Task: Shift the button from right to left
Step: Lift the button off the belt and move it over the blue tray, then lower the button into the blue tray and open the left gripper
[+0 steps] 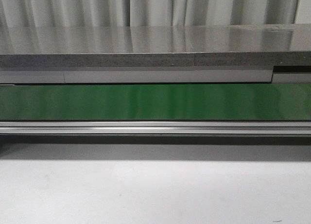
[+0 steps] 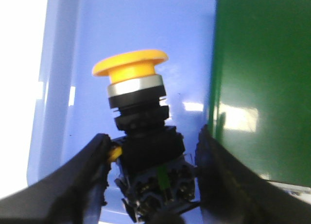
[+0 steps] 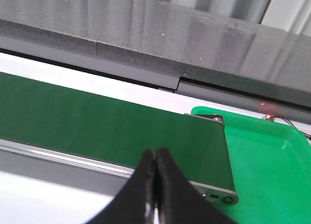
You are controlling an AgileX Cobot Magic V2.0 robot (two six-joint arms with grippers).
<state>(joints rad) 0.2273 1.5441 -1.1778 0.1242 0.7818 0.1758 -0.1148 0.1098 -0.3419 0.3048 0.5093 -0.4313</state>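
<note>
The button (image 2: pixel 138 112) shows only in the left wrist view: a round yellow-orange cap, a silver ring and a blocky black body with a green mark. My left gripper (image 2: pixel 153 148) is shut on its black body, one finger (image 2: pixel 92 161) on each side, and holds it tipped on its side over a blue tray (image 2: pixel 97 49). I cannot tell whether the button touches the tray. My right gripper (image 3: pixel 155 156) is shut and empty, above the near rail of the green conveyor belt (image 3: pixel 97 122). Neither gripper nor the button shows in the front view.
The green belt (image 1: pixel 155 101) runs across the front view behind a metal rail (image 1: pixel 155 127), with a grey counter (image 1: pixel 146 44) behind it. The belt's end (image 2: pixel 262 88) stands beside the blue tray. A green tray (image 3: pixel 272 165) lies at the belt's right end.
</note>
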